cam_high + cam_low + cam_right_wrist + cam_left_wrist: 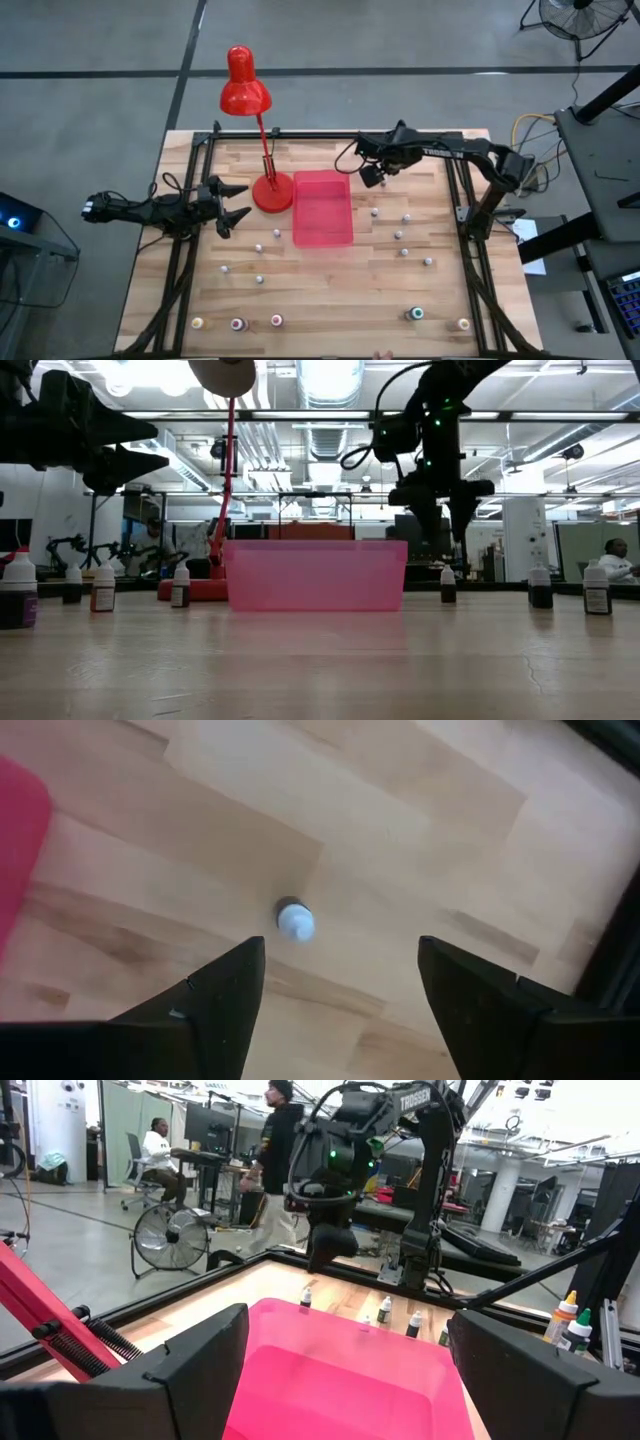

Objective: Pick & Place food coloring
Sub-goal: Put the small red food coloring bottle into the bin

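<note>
The right gripper (340,985), jaws parted and empty, hangs over a white-capped food coloring bottle (295,922) on the wood-plank tabletop (330,290). The rectangular translucent pink tray (322,208) lies just left. The left gripper (236,202) waits, jaws released, left of the red lamp (255,130).

tray (322,208) & lamp (262,150) block centre (bottles (402,236) scattered right).

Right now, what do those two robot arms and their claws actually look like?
Both arms are dark, almost black. The right arm carries white lettering on one link, black cables looping near its wrist, and small green lights. Each claw, left claw and right claw, ends in two dark, pointed, wedge-shaped fingers.
</note>
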